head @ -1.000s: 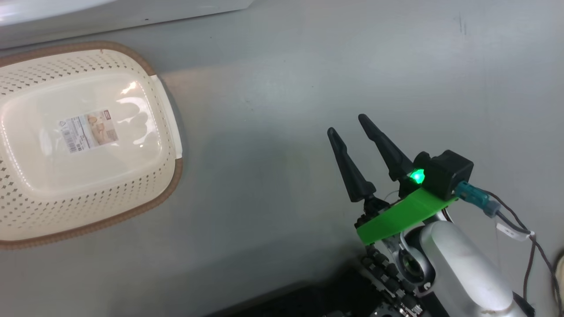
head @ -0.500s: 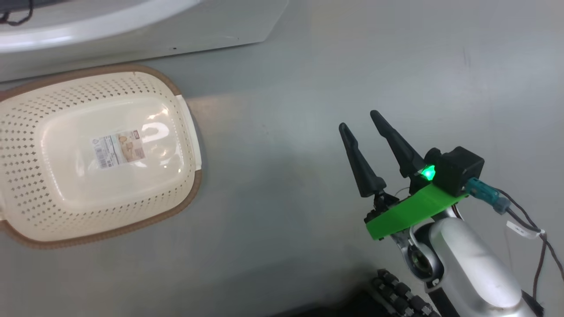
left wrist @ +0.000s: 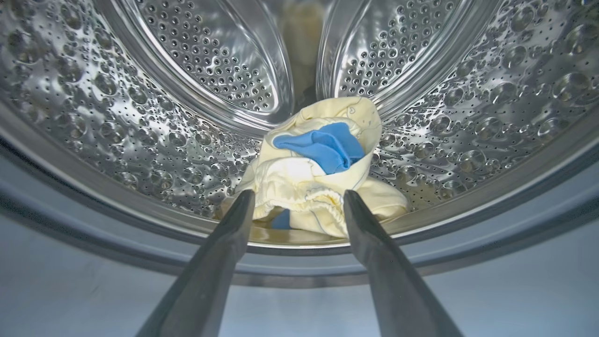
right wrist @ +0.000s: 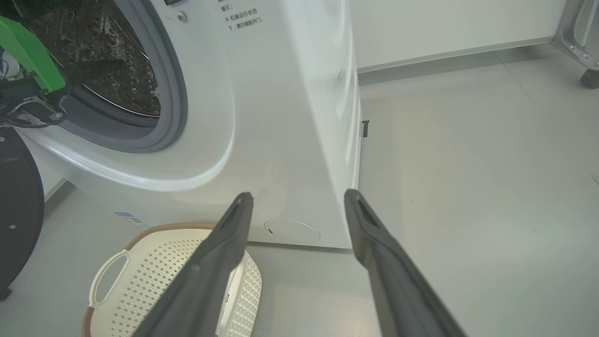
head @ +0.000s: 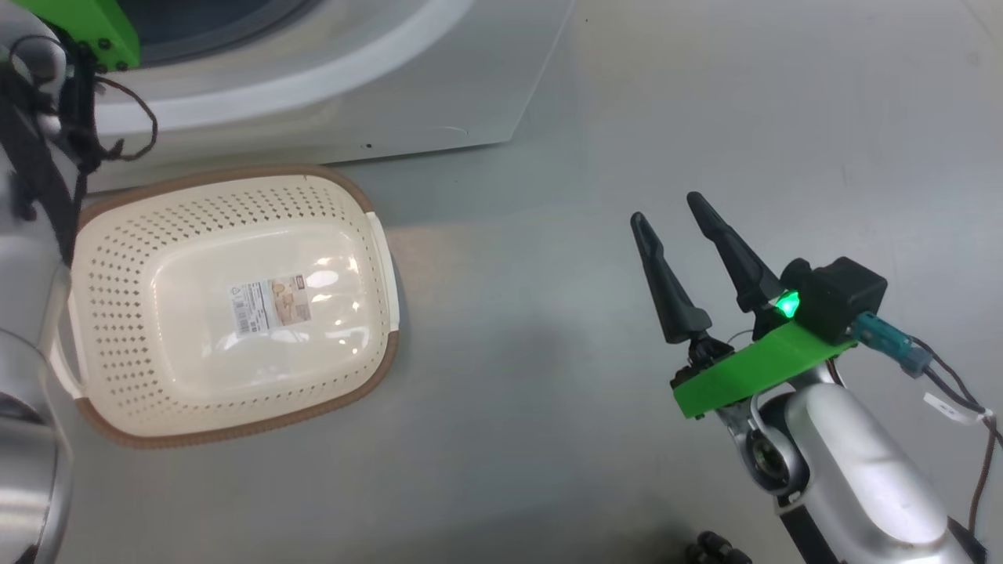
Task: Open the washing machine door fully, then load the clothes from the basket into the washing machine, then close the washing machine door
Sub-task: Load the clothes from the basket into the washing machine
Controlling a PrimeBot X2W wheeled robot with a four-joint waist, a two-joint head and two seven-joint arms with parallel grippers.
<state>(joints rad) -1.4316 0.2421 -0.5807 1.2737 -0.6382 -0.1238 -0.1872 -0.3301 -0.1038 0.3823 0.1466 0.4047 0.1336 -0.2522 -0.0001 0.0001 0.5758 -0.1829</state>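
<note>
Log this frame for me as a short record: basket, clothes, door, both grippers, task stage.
basket: empty, on the floor before the washing machine
clothes: yellow bundle with blue piece, in the drum
washing machine door: open, at the left of the right wrist view
left gripper: open, at the drum mouth, aimed at the clothes
right gripper: open, empty, above the floor right of the basket
stage: loaded; door not yet closed

Clothes (left wrist: 306,187) lie inside the washing machine (right wrist: 281,117), the basket (head: 110,313) just before it
</note>
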